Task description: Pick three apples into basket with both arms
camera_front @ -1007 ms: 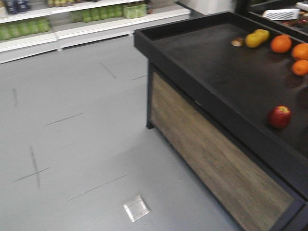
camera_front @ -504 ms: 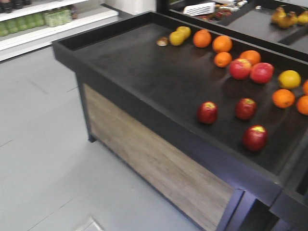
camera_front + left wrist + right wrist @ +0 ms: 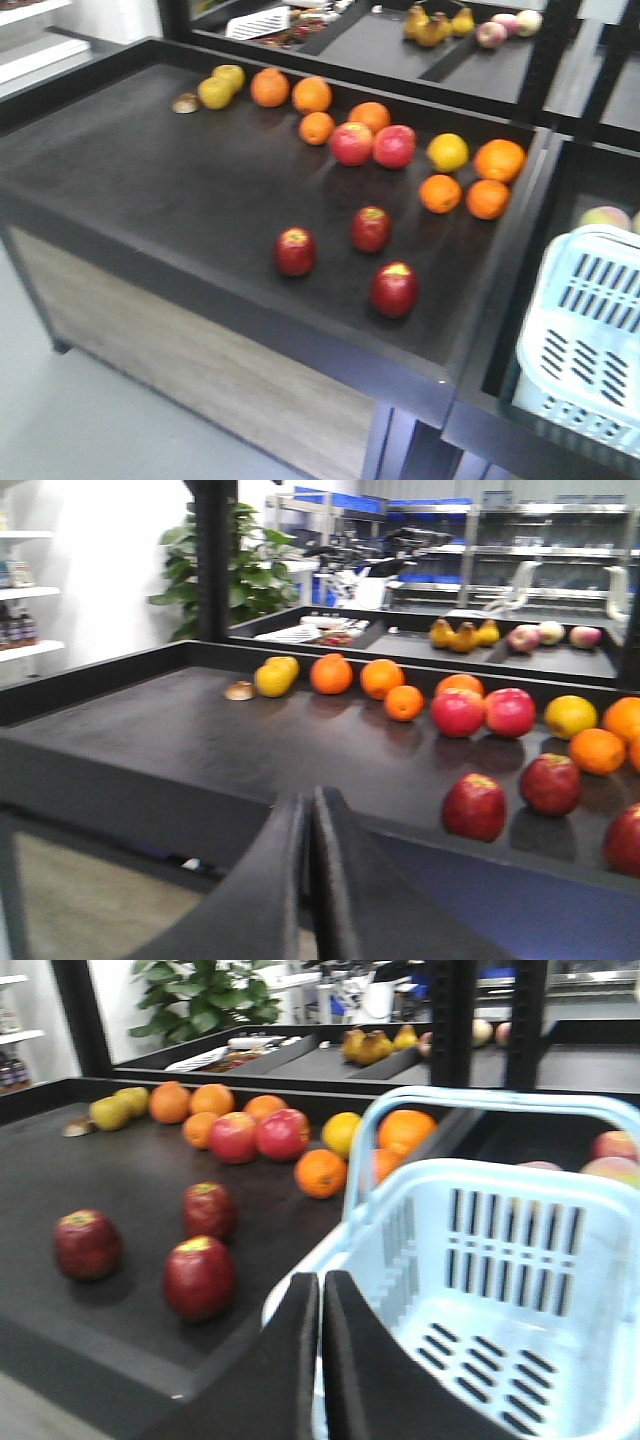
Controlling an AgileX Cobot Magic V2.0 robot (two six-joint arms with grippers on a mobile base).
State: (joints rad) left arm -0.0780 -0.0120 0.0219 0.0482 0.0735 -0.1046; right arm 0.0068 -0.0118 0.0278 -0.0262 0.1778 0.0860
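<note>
Three dark red apples lie on the black display table (image 3: 150,190): one at the left (image 3: 295,251), one behind it (image 3: 371,229), one nearest the front edge (image 3: 395,289). The same apples show in the right wrist view (image 3: 88,1244) (image 3: 209,1210) (image 3: 200,1277). The pale blue basket (image 3: 585,335) stands empty in the bin to the right of the table, its slotted bottom (image 3: 490,1350) bare. My left gripper (image 3: 308,805) is shut and empty, short of the table's front edge. Shut too, the right gripper (image 3: 321,1282) is held short of the basket's near rim. Neither arm shows in the front view.
Brighter red apples (image 3: 352,143) (image 3: 394,146), several oranges (image 3: 440,193) and yellow fruit (image 3: 216,92) lie further back on the table. More fruit bins stand behind, with pears (image 3: 430,25). A raised rim (image 3: 250,300) runs along the table's front. Grey floor (image 3: 40,420) lies at the lower left.
The front view has swung to the right: most of the shelves and floor slid out of frame, the table with its fruit moved left and closer, and the basket came into view at the right.
</note>
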